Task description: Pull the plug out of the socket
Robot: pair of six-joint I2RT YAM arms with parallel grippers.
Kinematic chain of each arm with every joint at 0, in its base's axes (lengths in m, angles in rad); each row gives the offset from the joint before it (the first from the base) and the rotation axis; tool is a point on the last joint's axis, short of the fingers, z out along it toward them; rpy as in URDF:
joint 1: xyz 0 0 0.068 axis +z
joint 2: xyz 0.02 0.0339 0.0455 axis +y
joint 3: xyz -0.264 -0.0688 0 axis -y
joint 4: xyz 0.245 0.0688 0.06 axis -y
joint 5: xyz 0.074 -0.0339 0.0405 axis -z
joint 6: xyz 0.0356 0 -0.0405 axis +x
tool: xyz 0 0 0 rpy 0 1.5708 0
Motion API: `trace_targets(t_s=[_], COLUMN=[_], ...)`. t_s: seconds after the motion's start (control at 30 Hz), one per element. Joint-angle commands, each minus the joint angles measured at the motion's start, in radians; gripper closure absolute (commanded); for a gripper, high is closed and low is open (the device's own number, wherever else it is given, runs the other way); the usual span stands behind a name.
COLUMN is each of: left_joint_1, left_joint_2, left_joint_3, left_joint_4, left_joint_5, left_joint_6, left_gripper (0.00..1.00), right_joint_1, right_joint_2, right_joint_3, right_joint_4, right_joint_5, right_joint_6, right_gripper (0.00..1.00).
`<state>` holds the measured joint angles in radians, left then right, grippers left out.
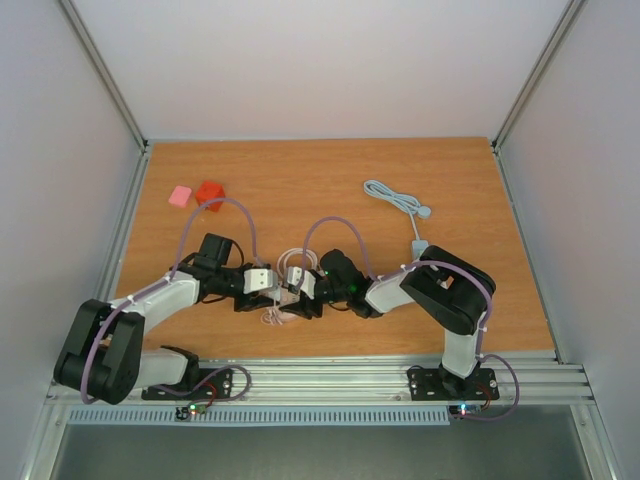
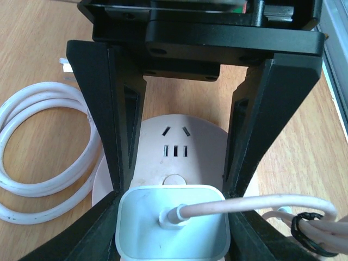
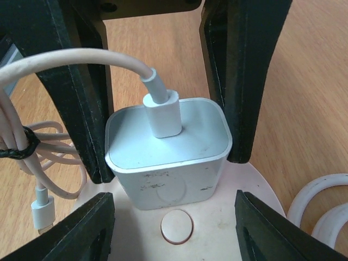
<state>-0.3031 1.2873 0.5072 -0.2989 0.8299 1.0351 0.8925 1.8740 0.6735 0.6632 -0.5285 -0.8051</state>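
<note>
A white square plug (image 3: 190, 136) with a thin pinkish cable sits in a round pale socket (image 3: 217, 228) on the wooden table, between both arms (image 1: 285, 297). My right gripper (image 3: 168, 160) is part open at the plug, with a finger on each side. My left gripper (image 2: 175, 187) is closed on the plug from the opposite side. Its fingers (image 3: 70, 234) press on the plug's sides. In the top view the two grippers meet tip to tip, left (image 1: 268, 288) and right (image 1: 300, 285).
The plug's thin cable is bundled with a black tie (image 3: 24, 144) beside the socket. The socket's thick white cord (image 2: 32, 163) coils on the table. A pink block (image 1: 180, 196) and a red block (image 1: 210, 193) lie far left. A grey cable (image 1: 395, 197) lies at the far right.
</note>
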Motion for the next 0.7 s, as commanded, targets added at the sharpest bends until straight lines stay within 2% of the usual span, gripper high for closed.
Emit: trace_targets(t_s=[0.0, 0.37, 0.67], left_joint_1=[-0.005, 0.001, 0.001], left_joint_2=[0.015, 0.031, -0.014], left_joint_3=[0.012, 0.083, 0.067], left_joint_4=[0.087, -0.043, -0.036], left_joint_5=[0.01, 0.107, 0.058], left_joint_6=[-0.049, 0.028, 0.127], left_gripper=[0.71, 0.71, 0.72], right_joint_1=[0.016, 0.016, 0.016], right_joint_2=[0.042, 0.085, 0.109], right_joint_3=[-0.014, -0.008, -0.006], right_joint_4=[-0.183, -0.2, -0.222], right_joint_5=[0.013, 0.034, 0.033], right_joint_6=[-0.003, -0.019, -0.039], right_gripper=[0.37, 0.35, 0.35])
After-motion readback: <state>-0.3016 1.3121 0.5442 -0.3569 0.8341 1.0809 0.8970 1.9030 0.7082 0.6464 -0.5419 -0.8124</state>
